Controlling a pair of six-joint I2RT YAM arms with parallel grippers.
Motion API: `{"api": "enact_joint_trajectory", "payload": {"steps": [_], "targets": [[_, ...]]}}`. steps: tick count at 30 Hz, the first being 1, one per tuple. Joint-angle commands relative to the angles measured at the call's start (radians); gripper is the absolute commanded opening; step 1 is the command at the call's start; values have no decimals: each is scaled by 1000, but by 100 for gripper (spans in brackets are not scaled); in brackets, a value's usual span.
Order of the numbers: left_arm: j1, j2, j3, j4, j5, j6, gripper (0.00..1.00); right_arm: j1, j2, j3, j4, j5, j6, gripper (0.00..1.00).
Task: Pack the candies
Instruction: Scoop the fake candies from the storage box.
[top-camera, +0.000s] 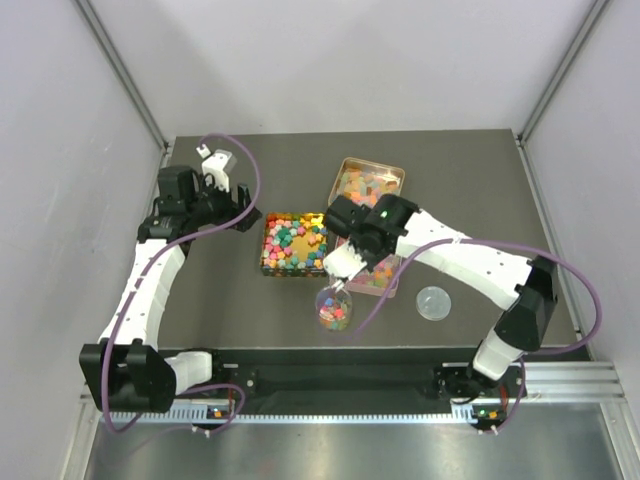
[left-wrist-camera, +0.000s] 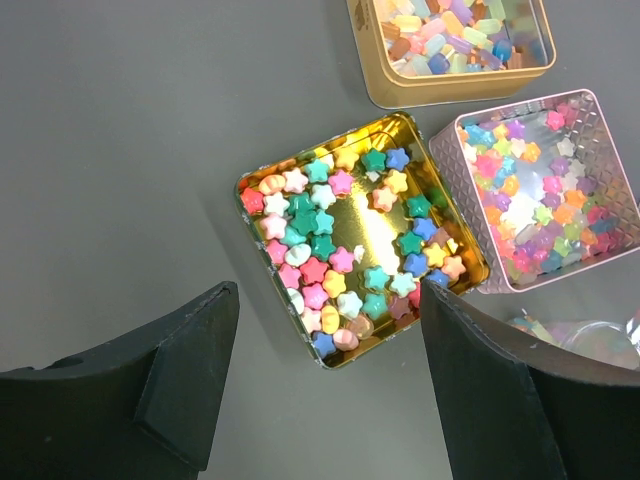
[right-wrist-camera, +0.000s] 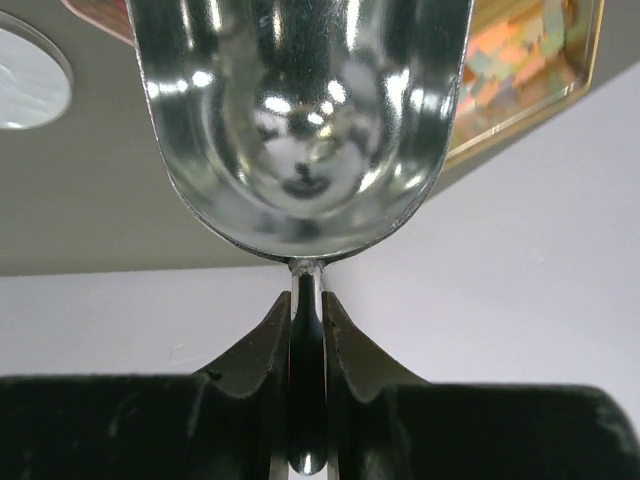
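Observation:
Candies fill three tins: star-shaped ones in a gold tin (top-camera: 293, 243) (left-wrist-camera: 360, 240), translucent ones in a pink tin (left-wrist-camera: 545, 190) (top-camera: 385, 280), and blocky ones in a tan tin (top-camera: 368, 183) (left-wrist-camera: 450, 45). More candies lie in a clear glass jar (top-camera: 335, 310). My right gripper (top-camera: 347, 252) (right-wrist-camera: 307, 300) is shut on the handle of a shiny metal scoop (right-wrist-camera: 300, 120) (top-camera: 337, 266), which is held high above the table. The scoop's bowl holds no candy. My left gripper (top-camera: 215, 168) (left-wrist-camera: 330, 290) hangs open left of the gold tin, holding nothing.
A round clear lid (top-camera: 433, 301) (right-wrist-camera: 25, 75) lies right of the jar. The right arm crosses over the pink tin and hides part of it. White walls close in the dark table (top-camera: 470, 180) on three sides.

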Motion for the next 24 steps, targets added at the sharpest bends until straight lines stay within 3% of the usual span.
{"api": "enact_joint_trajectory", "payload": {"steps": [1,9,24], "targets": [[1,-6,34,30,29,-6,78,-137,15,78,-85,56,-21,0],[0,94,126,-54,62,-29,77,-297,140,-30,137,115,-48,0],[0,160,128,-56,76,-49,77,-330,418,150,64,273,115,0]]}}
